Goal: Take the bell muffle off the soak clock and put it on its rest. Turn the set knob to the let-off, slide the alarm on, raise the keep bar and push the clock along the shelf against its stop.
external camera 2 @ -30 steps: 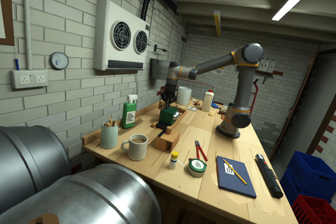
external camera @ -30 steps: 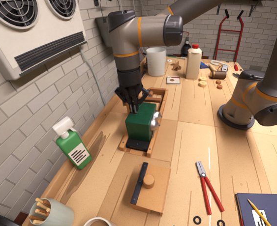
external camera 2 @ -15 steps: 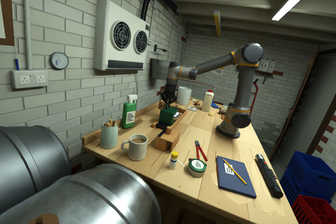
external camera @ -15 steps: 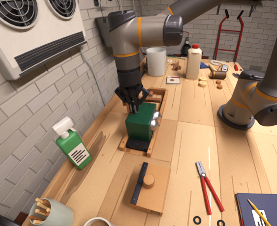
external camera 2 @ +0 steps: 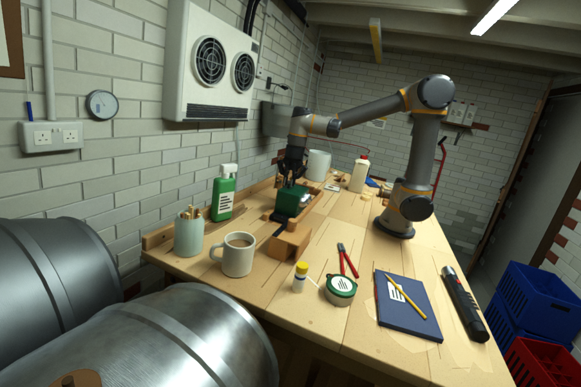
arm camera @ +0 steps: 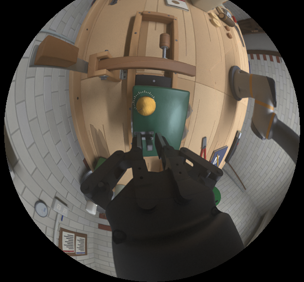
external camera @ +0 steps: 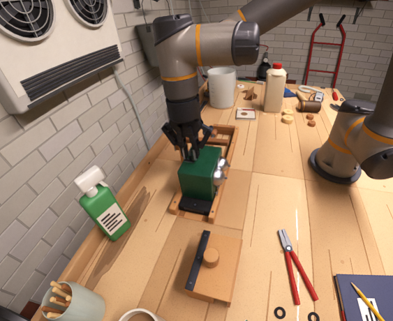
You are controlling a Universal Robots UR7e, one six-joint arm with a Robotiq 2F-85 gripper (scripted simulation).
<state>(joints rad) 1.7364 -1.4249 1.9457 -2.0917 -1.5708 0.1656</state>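
Observation:
Near the wall side of the bench the green soak clock point(external camera: 199, 178) point(external camera 2: 290, 201) point(arm camera: 159, 117) sits in its wooden shelf track point(external camera: 205, 167), with two shiny bells point(external camera: 220, 172) on its side. On its top face are a yellow set knob point(arm camera: 145, 106) and a pale alarm slider point(arm camera: 148, 143). The brown keep bar point(arm camera: 147, 64) lies across the track beyond the clock. The round cork-coloured bell muffle point(external camera: 211, 257) sits on its wooden rest block point(external camera: 214, 267) in front of the track. My gripper point(external camera: 192, 156) point(arm camera: 149, 143) stands straight down over the slider, open and empty.
A white beaker point(external camera: 221, 87) and a cream bottle point(external camera: 274, 90) stand beyond the track. A green spray bottle point(external camera: 102, 206) stands near the wall. Red pliers point(external camera: 294, 265), a blue notebook point(external camera: 374, 296) and a cup of sticks point(external camera: 71, 301) lie nearer the front edge.

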